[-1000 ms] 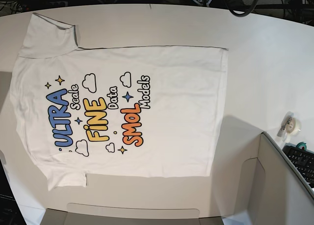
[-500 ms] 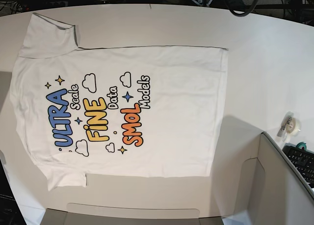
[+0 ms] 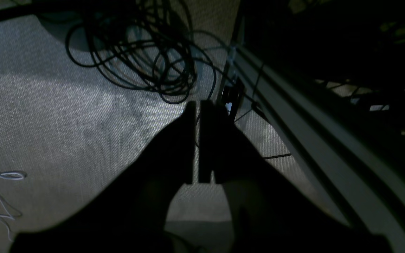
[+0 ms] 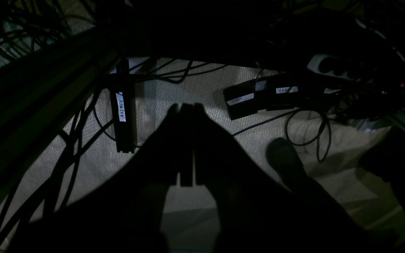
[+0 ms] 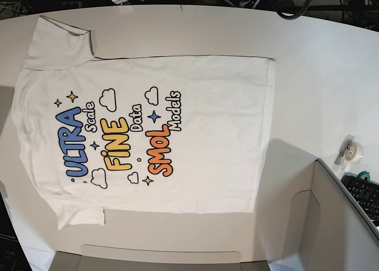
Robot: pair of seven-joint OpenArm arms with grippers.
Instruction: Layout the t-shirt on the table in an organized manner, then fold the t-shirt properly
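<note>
The white t-shirt (image 5: pixel 148 129) lies spread flat, print side up, on the white table (image 5: pixel 320 76), collar end to the left and hem to the right. One sleeve lies at the top left and one at the bottom left. Both grippers show in part at the top edge of the base view. In the left wrist view my left gripper (image 3: pixel 196 109) is shut and empty, hanging over a grey carpet floor away from the table. In the right wrist view my right gripper (image 4: pixel 186 107) is shut and empty, also over the floor.
A roll of tape (image 5: pixel 352 149) lies near the table's right edge beside a grey panel (image 5: pixel 337 223) with a keyboard (image 5: pixel 364 194). Coiled cables (image 3: pixel 142 52) and a metal rail (image 3: pixel 311 140) lie under the left gripper. Power bricks (image 4: pixel 251 98) and cables lie under the right gripper.
</note>
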